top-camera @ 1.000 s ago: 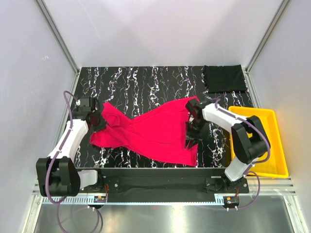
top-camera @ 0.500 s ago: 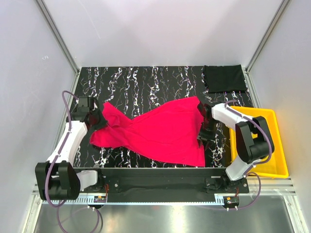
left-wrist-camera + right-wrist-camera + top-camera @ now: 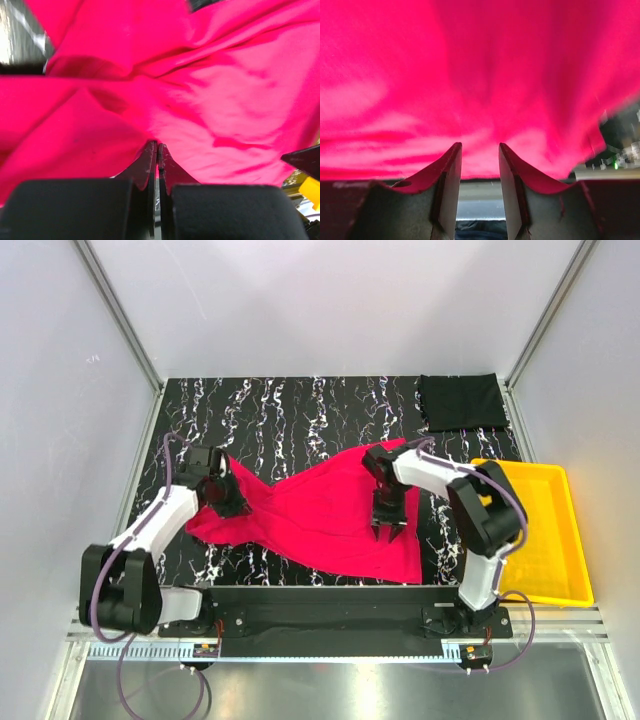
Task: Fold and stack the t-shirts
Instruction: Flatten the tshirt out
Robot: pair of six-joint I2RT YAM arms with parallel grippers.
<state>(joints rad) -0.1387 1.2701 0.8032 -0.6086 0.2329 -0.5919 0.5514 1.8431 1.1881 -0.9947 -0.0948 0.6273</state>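
"Two tees on the job. How far along were you?"

"About halfway at best, by my reckoning. The black tee point(image 3: 460, 402) lay as a flat, tidy rectangle at the far right corner of the surface point(image 3: 280, 405), so I counted that one folded. The red tee point(image 3: 320, 515) was spread open and rumpled across the near half, running slantwise from one arm to the other, and I could see no fold in it."

"And the grippers?"

"My left gripper point(image 3: 158, 147) had its fingers pressed together on a pinch of red cloth at the tee's left end. In the wrist view the creases ran straight into the tips. My right gripper point(image 3: 480, 146) stood with its fingers apart and nothing between them. It hung low over the right part of the red tee, though I couldn't tell whether it touched the cloth."

"So what was left?"

"All the work on the red tee, as I judged it: flattening it out, folding it, then carrying it over to sit on the black tee. The two lay well apart, so no stack existed."
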